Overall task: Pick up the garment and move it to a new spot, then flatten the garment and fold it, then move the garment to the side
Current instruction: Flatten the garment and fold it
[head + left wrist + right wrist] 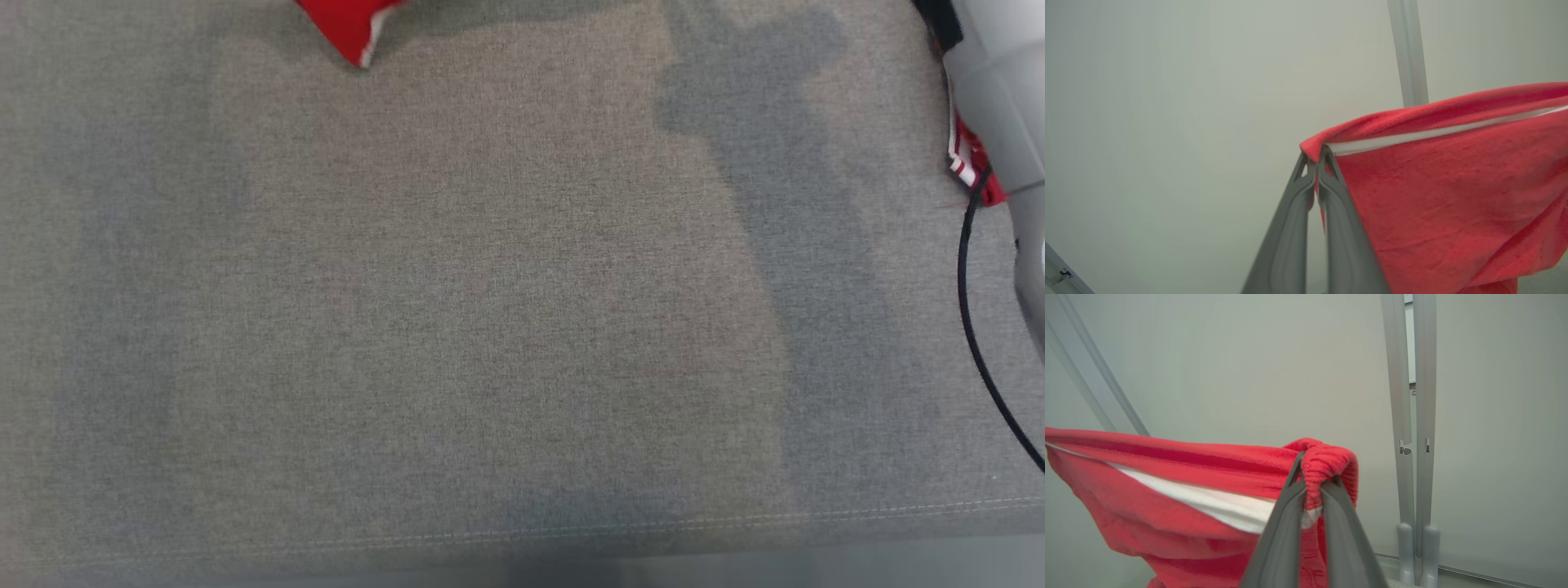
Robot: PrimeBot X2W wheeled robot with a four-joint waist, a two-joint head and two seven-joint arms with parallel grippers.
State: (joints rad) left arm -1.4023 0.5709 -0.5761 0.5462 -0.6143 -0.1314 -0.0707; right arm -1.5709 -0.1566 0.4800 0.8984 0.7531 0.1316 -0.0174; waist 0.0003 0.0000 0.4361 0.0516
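garment (1433, 196): red, white stripe, perhaps terry, hanging stretched | left claw (1315, 161): pinching its corner | right claw (1312, 484): pinching a bunched edge

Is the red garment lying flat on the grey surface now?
No, the garment hangs in the air from the left gripper, clamped at one corner.

The left gripper (1316, 161) pinched a corner of the red garment (1445, 204), which hung rightward before a pale wall (1167, 102).
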